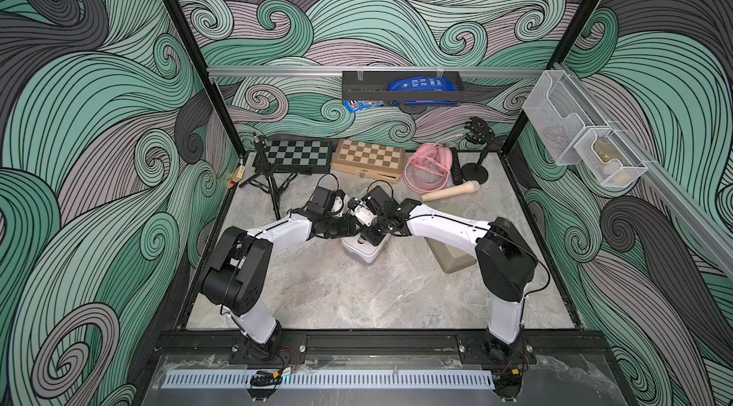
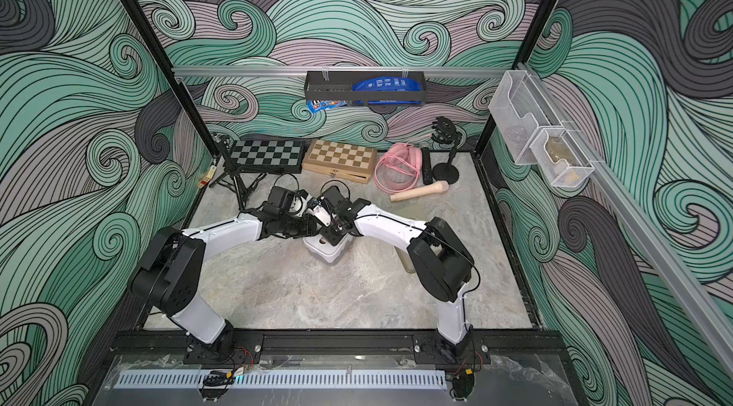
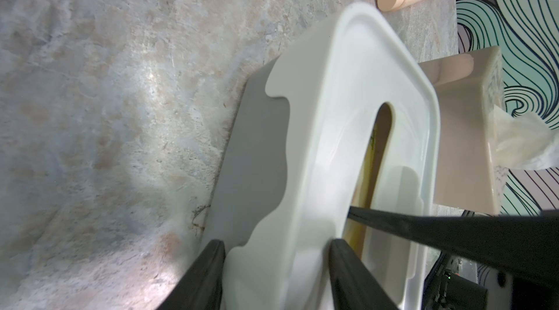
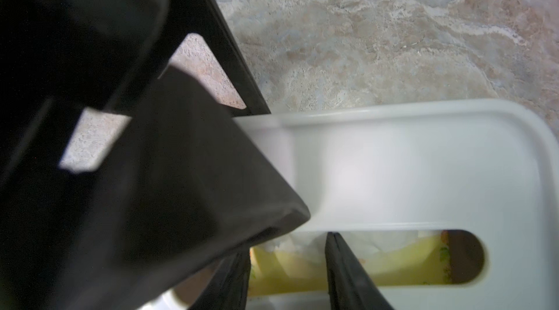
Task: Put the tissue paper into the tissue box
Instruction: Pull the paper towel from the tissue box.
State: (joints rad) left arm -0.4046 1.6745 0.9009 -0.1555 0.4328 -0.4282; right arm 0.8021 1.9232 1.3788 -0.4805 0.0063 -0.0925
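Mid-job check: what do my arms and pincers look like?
The left arm and right arm have white shells, chunky black joints and a thin black cable along each. The left pincer and right pincer are matte black with flat, tapered fingers.

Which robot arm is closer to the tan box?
Right. The right arm reaches over the tan box, which lies partly under its forearm. The left arm is on the far side of the white tissue box from it.
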